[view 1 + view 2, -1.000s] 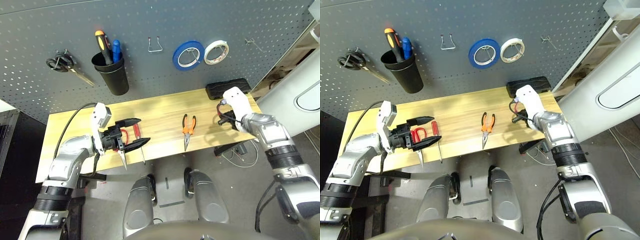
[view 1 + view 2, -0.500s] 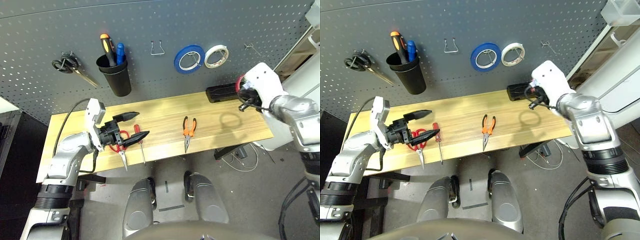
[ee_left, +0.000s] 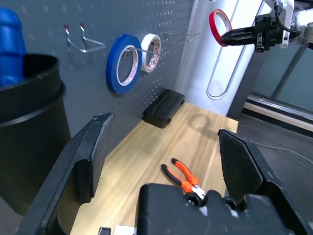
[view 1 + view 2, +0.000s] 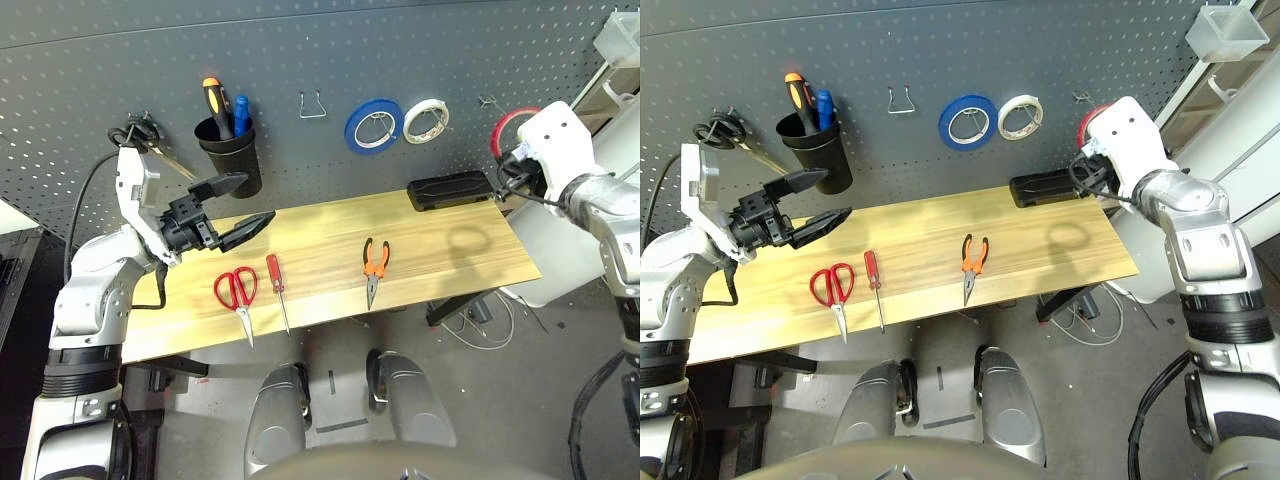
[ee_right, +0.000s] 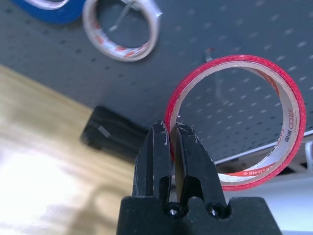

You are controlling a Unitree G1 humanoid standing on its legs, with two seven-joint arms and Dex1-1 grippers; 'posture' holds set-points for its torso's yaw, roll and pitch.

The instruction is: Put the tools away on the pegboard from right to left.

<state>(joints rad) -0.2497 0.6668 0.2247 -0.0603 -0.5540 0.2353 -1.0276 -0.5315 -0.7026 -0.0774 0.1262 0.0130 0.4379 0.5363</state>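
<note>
Right gripper [image 5: 171, 134]: black fingers pressed together on the wall of the thin red tape ring [image 5: 288, 122], which is pinched at its lower edge and held up in front of the pegboard [image 4: 300, 40], just beside a bare metal hook [image 4: 487, 101] at the board's right end. The ring is seen as a narrow red band over a pale cardboard core, with small printed lettering on the inner face; it stands roughly upright, its open centre facing the board.

Left gripper [image 4: 228, 205]: fingers spread wide, nothing held, raised above the left part of the wooden table [image 4: 470, 250] and in front of the black cup [image 4: 228, 152].

Laid flat on the table, well apart from both grippers: red-handled scissors [image 4: 238, 292], small red-handled screwdriver [image 4: 276, 286] just beside them, and orange-handled pliers [image 4: 374, 264] nearer the middle, tips towards the near edge.

Hung on the board: blue tape roll [image 4: 374, 125], white tape roll [image 4: 425, 120], black-handled scissors [image 4: 140, 138]. A black case [image 4: 450, 188] is set at the table's back edge.
</note>
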